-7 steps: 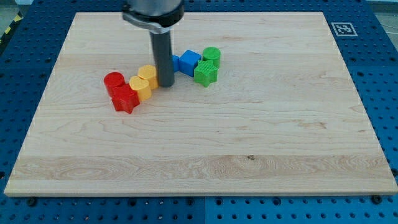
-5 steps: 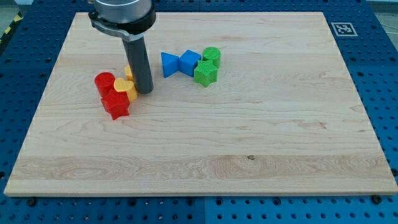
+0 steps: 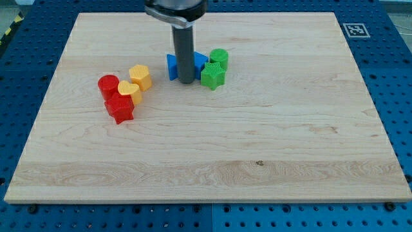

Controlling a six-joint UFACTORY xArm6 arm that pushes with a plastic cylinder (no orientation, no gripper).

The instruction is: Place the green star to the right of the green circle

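Tip [image 3: 186, 81] now back right among blue blocks [image 3: 171, 66], beside green star [image 3: 212, 77]; no jaws

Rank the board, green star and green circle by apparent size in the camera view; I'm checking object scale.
1. Board, by far.
2. Green star.
3. Green circle, slightly smaller-looking, but it sits farther up the view, so the gap is unsure.

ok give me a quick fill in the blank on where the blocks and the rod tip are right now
1. My tip stands in front of the ____ blocks.
2. The green star lies toward the view's ____ from the green circle.
3. The yellow heart touches the red ____ below it.

Missing words: blue; bottom; star
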